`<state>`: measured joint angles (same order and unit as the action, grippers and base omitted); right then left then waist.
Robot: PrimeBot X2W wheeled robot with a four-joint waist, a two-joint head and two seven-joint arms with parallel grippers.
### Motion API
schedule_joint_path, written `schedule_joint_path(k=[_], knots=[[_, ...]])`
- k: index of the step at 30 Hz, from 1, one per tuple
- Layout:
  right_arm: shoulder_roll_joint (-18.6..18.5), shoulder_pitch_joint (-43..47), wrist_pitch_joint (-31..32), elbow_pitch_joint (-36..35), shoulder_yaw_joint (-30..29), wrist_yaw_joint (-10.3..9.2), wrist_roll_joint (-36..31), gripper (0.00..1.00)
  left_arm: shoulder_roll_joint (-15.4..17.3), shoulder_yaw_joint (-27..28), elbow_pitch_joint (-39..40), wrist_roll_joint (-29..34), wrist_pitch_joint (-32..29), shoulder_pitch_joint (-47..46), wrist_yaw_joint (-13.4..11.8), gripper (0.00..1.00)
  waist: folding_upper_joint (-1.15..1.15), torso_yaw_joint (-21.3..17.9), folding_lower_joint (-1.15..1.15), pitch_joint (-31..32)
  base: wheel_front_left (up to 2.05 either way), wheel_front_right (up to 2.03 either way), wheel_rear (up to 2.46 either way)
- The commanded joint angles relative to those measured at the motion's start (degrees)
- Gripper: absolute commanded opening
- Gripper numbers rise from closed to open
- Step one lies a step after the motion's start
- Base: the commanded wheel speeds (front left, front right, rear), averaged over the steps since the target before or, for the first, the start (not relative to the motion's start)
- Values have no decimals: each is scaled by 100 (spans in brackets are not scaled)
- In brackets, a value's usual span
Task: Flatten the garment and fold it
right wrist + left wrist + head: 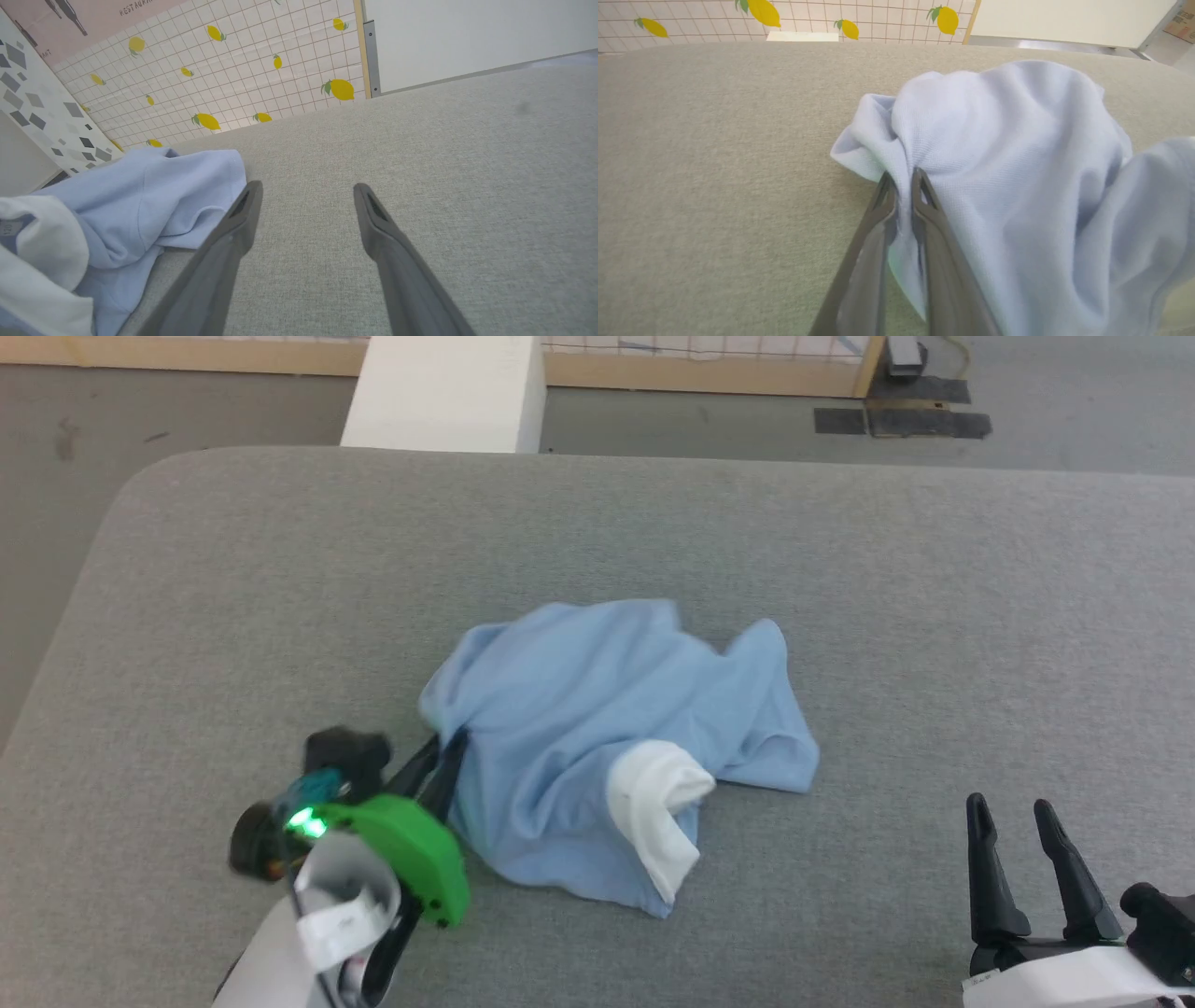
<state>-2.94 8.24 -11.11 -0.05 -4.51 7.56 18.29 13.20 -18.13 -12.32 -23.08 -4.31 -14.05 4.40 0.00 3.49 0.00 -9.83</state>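
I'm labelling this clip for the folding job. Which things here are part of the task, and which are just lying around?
Belongs to the job: garment, crumpled; left gripper, shut on its edge; right gripper, open, apart from it.

Just around: grey table under it; white block beyond the table; lemon-tiled wall; dark floor mats.

You're looking at the grey fabric-topped desk (840, 569), and the light blue garment (579, 709) is lying crumpled near its middle.
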Motion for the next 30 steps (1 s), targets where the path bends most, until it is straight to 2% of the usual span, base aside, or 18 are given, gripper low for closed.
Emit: schedule_joint_path(k=[1,5,9,11,13,17,21,27,30], knots=[[6,3,20,-24,-1,-8,-37,100,56,63,48,-31,97,160,-66,100,0,75,0,14,0,0,0],[6,11,79,-44,11,-8,-58,100,-77,116,295,-176,475,409,-66,100,0,156,0,9,0,0,0],[6,37,135,-75,40,-8,-71,100,-313,343,738,-382,1223,611,-99,100,0,227,0,38,0,0,0],[6,60,155,-75,41,-8,-74,100,-397,552,1049,-386,1662,747,-203,100,0,253,0,71,0,0,0],[6,78,175,-94,41,-8,-75,100,-434,744,1336,-252,1851,878,-309,100,0,269,0,96,0,0,0],[6,92,200,-136,29,-8,-80,100,-657,1194,2037,153,1926,1192,-493,100,0,307,0,130,0,0,0],[6,77,211,-152,27,-8,-88,100,-856,1497,2514,706,1929,1615,-503,100,0,332,0,144,0,0,0],[6,68,228,-186,30,-8,-114,100,-996,1420,2541,1205,1930,2160,-395,100,0,408,0,175,0,0,0],[6,12,298,-250,68,-8,-230,100,-1018,1389,2508,1208,1930,2204,-359,100,0,480,0,168,0,0,0]])
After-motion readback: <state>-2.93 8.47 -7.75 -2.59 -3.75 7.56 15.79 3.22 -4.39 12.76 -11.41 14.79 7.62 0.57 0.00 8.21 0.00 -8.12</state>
